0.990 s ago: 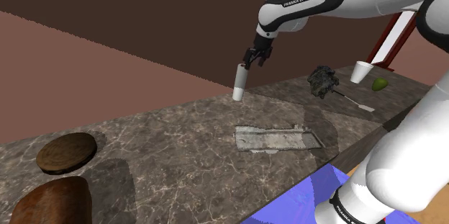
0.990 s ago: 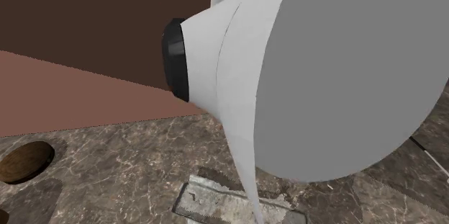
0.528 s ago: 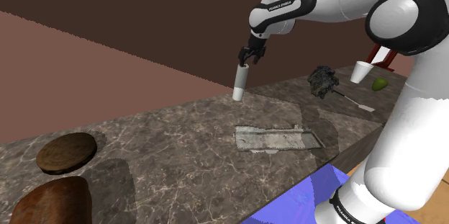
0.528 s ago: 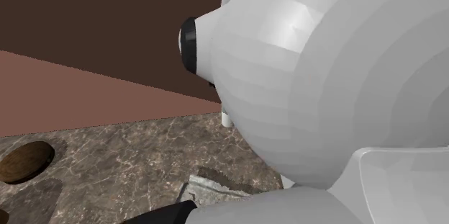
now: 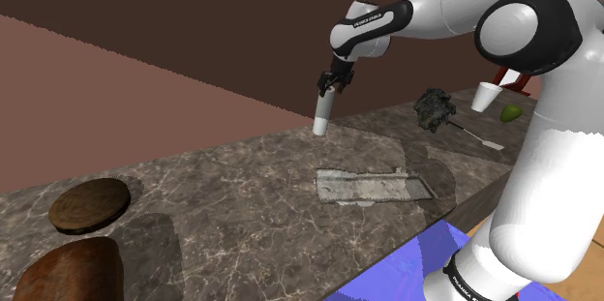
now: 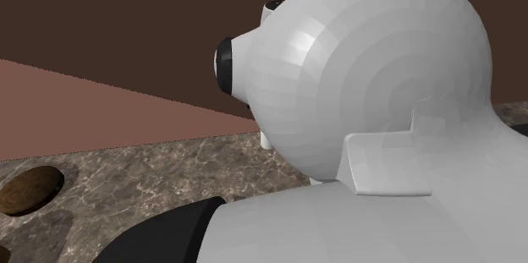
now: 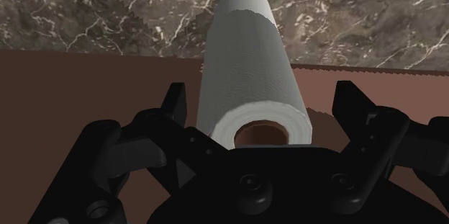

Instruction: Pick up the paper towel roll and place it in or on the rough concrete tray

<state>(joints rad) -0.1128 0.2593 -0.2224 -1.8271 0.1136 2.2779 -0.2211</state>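
Shoulder view, arm (image 5: 436,4) outstretched, gripper (image 5: 332,83) straddling upright roll (image 5: 321,113)

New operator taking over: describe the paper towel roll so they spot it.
On the dark marble counter, look to its far edge. The paper towel roll stands upright beneath the gripper: a tall white cylinder, unlike the short tapered white cup.

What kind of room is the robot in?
Probably a kitchen, though I can't be sure. There's a long, dark marbled counter, a paper towel roll standing on it, and a white cup near a green fruit.
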